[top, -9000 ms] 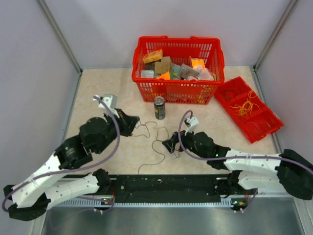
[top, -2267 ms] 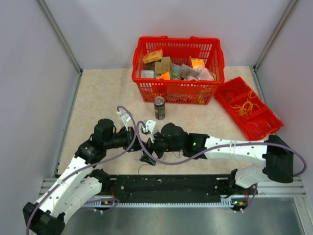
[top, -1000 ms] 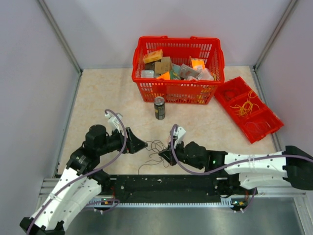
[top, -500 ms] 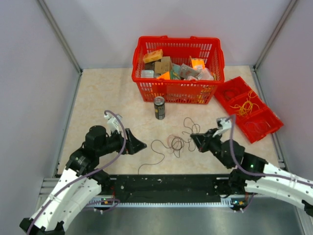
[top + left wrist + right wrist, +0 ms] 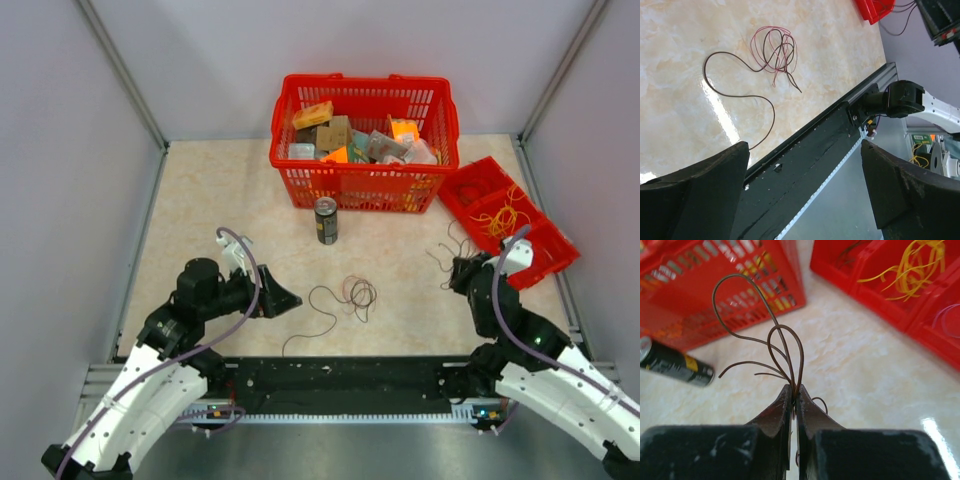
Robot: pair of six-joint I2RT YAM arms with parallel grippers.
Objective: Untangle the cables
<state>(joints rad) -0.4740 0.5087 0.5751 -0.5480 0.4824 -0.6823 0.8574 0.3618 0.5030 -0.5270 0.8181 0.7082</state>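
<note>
Pale grey walls [image 5: 60,150] are closing in a beige, marble-patterned table [image 5: 220,190] on three sides, with metal posts [image 5: 120,70] running up the back corners. A red basket [image 5: 365,188] full of small boxes is sitting at the far edge. A shallow red bin [image 5: 522,262] is lying askew to its right with yellow wires [image 5: 503,215] in it. A dark drink can [image 5: 326,220] is standing just in front of the basket.

A loose bundle of cables [image 5: 357,293], dark and reddish loops with one long dark strand trailing toward the near rail [image 5: 340,372], is resting mid-table between the arms. The left gripper [image 5: 285,298] is pointing at it from the left, jaws spread wide and holding nothing.

Near the bin, the right gripper [image 5: 462,272] is pinching a dark brown cable [image 5: 785,355], jaws pressed together on it, its loops standing up.

The right gripper's fingers [image 5: 772,415] are hiding the held cable's lower end. In the left wrist view the long strand's near end is slipping out of sight beside one finger [image 5: 700,170].
</note>
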